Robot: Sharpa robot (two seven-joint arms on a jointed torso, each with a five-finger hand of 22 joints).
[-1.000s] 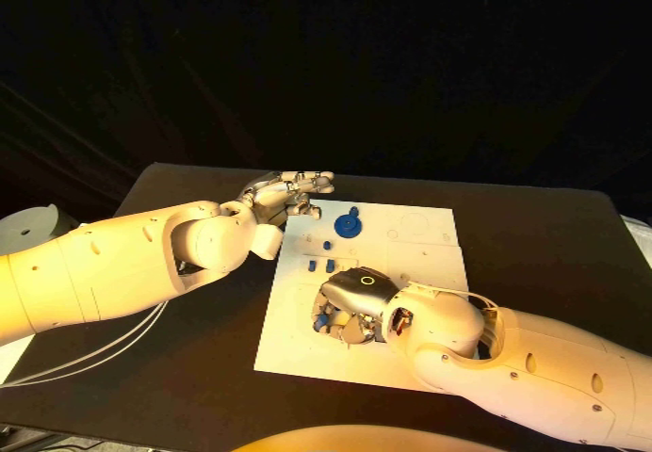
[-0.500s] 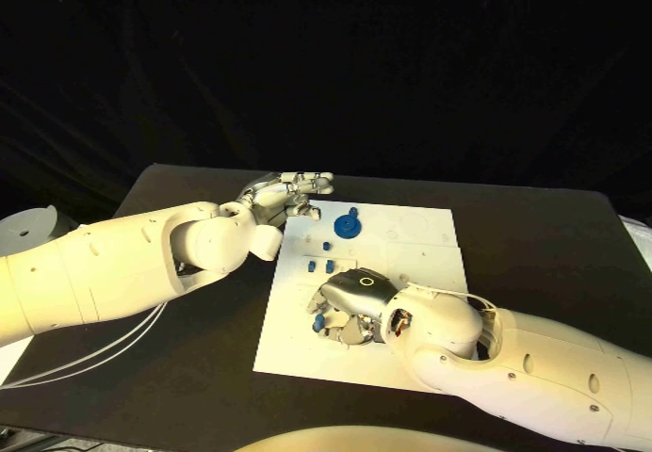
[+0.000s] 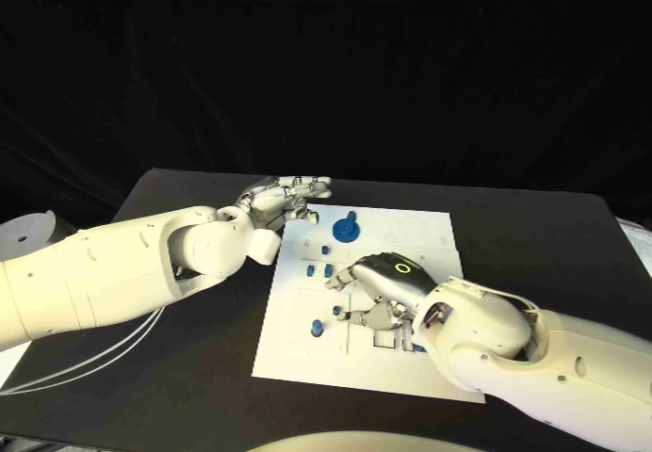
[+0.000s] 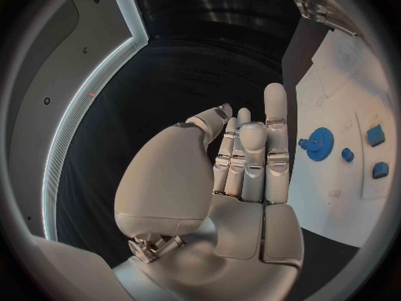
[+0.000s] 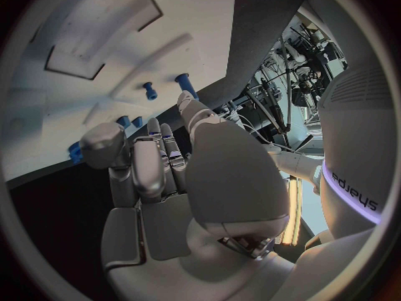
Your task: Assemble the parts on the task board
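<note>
The right hand (image 3: 384, 282) hovers fingers-down over the middle of the task board (image 3: 421, 231), its grasp indeterminate, while the left hand (image 3: 285, 200), empty and unclenched, waits beside the blue gear (image 3: 347, 226) at the board's far edge, presumably clear of the work.

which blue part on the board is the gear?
The round toothed blue gear at the task board's far edge, near the left hand; the others are small pegs and blocks.

One piece of writing can be read: in the right wrist view, dark letters stand on the white robot arm (image 5: 355, 180) beside a glowing violet band, seen turned on their side, and seem to spell "sharpa". The white board (image 3: 408, 235) carries only faint outlines, with no legible words or numbers.
</note>
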